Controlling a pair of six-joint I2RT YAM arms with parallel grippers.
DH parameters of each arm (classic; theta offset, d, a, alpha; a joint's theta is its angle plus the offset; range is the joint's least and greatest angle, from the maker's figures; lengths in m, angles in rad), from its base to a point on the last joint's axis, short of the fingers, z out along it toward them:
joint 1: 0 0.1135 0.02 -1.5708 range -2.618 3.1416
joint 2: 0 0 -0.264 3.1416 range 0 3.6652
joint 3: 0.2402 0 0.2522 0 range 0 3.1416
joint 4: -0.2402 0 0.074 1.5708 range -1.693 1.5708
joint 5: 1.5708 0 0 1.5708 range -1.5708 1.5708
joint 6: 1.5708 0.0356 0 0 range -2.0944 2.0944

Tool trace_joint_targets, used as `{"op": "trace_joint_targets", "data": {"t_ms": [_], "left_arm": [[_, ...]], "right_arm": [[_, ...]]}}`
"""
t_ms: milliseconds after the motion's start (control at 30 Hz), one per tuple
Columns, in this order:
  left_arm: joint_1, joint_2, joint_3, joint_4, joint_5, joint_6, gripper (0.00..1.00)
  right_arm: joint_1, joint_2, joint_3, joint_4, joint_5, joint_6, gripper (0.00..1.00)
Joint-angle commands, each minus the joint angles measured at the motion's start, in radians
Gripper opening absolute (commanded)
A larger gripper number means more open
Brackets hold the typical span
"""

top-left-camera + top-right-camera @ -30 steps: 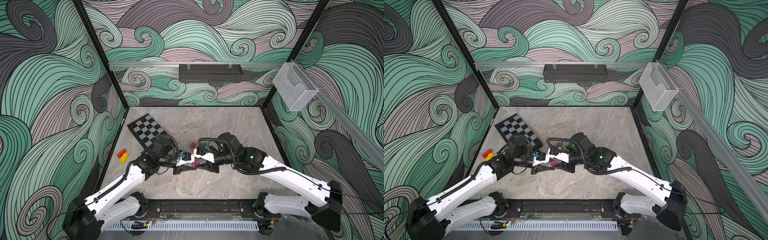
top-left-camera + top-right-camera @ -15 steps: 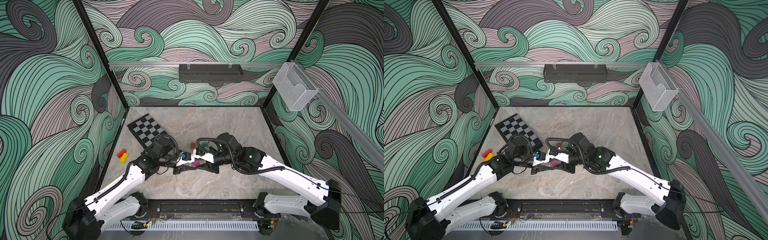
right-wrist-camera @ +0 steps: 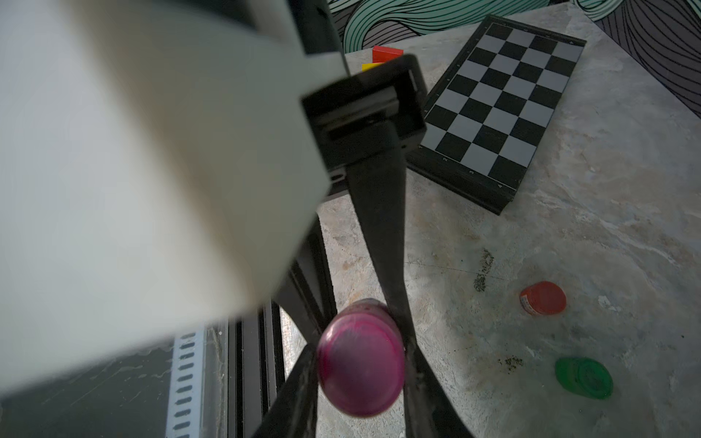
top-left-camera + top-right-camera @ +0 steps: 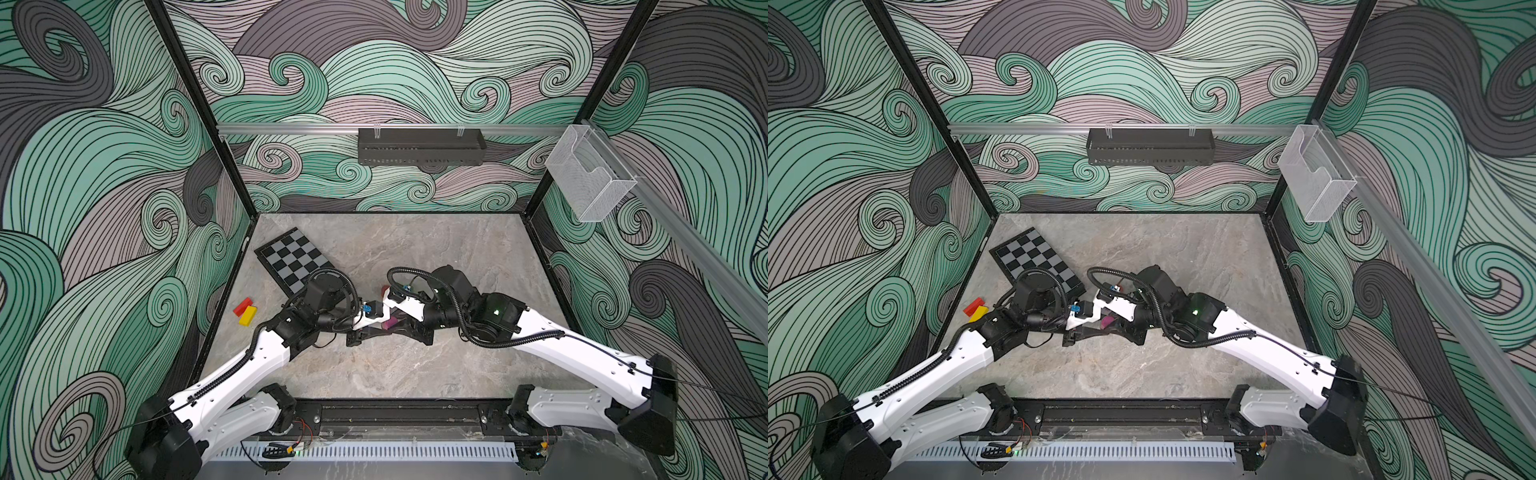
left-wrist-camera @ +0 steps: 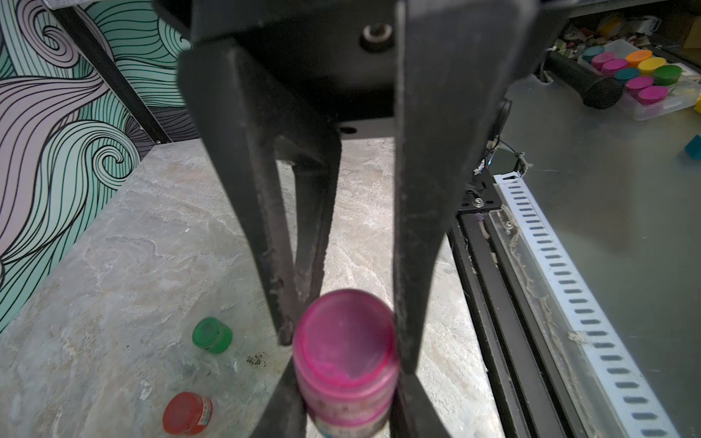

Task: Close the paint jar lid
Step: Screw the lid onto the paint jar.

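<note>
A magenta paint jar [image 5: 347, 402] is held up off the table with its magenta lid [image 5: 345, 333] sitting on top. In both top views only a purple patch of the jar [image 4: 390, 323] [image 4: 1108, 321] shows between the two arms. My left gripper [image 5: 347, 379] reaches in from the left and is shut on the jar's body, below the lid. From the right comes my right gripper [image 3: 360, 360], shut on the lid [image 3: 360, 364], one finger pressing on each side. The jar's base is hidden.
A green jar [image 5: 211, 335] and a red jar [image 5: 187, 413] stand just behind the held one. A chessboard [image 4: 295, 259] lies at the back left. Red [image 4: 243, 306] and yellow [image 4: 248, 316] blocks sit by the left wall. The front rail [image 4: 395, 415] is close.
My right gripper's jaws have closed in onto the lid. Both arms and the jar have stayed nearly in place.
</note>
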Motion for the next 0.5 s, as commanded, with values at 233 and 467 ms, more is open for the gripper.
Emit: {"op": "trace_joint_targets", "data": {"t_ms": [233, 467], "left_arm": [[-0.005, -0.050, -0.013, 0.184, -0.094, -0.073, 0.11], [-0.009, -0.037, -0.020, 0.221, -0.102, -0.105, 0.09]], "right_arm": [[0.075, 0.046, 0.032, 0.054, 0.270, 0.474, 0.12], [0.105, 0.082, 0.057, 0.035, 0.365, 0.657, 0.11]]}}
